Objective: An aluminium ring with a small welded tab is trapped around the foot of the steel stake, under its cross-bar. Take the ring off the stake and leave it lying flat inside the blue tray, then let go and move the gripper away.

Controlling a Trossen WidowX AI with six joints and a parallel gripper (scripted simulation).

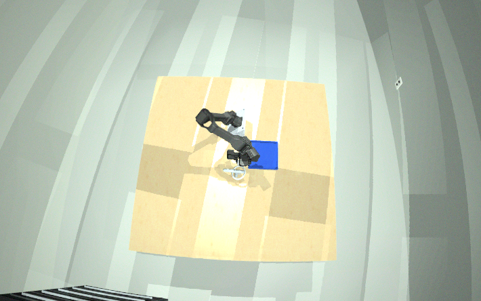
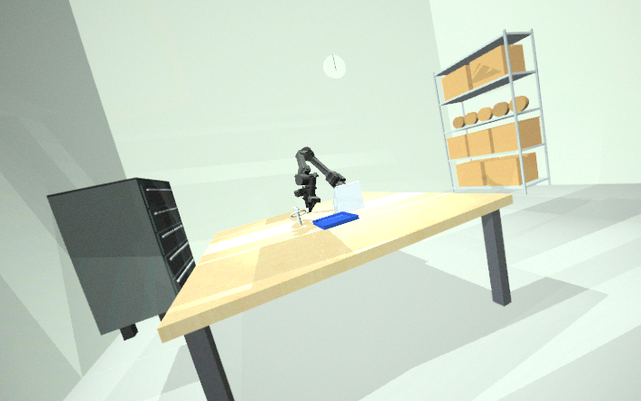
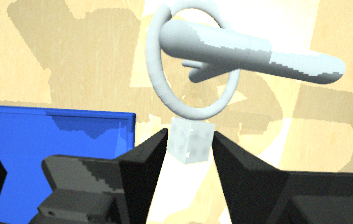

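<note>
We can read no words, labels, brands or numbers anywhere; the round white clock face (image 2: 334, 66) on the wall shows us no legible figures.
</note>
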